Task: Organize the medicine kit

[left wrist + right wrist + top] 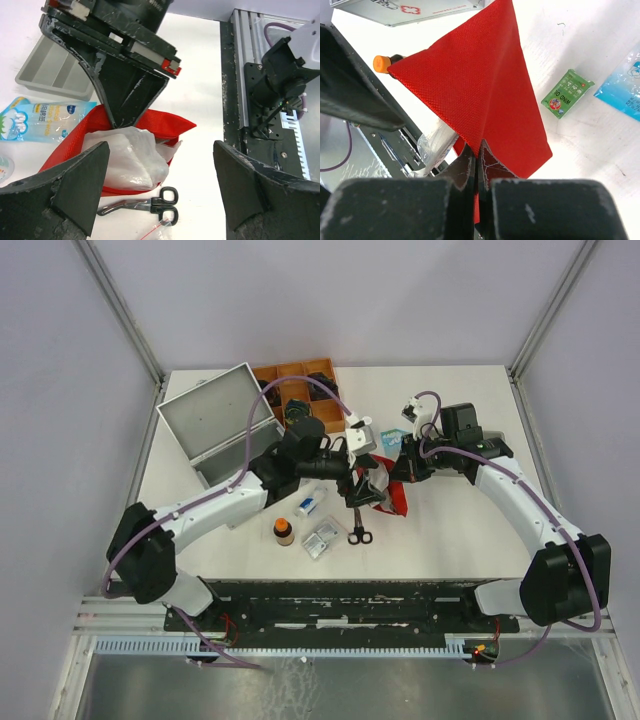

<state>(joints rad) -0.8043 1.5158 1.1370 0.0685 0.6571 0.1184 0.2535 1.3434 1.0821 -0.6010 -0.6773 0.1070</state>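
The medicine kit [215,425], a silver case with its lid up, stands at the back left; its red-cross side [415,9] shows in the right wrist view. My right gripper [480,150] is shut on a fold of a red fabric pouch [475,85], holding it up off the table. A white plastic packet [125,155] sticks out of the pouch's mouth [165,125]. My left gripper [160,150] is open wide in front of that mouth, its left finger [75,185] beside the packet, gripping nothing. Black scissors [150,202] lie on the table below the pouch.
A brown wooden tray [300,388] sits to the right of the kit. A brown bottle with orange cap [284,531], a clear packet [320,538] and a small bottle [310,502] lie at front left. A green box [567,93], blue packet [40,120] and grey tray [55,70] lie near the pouch.
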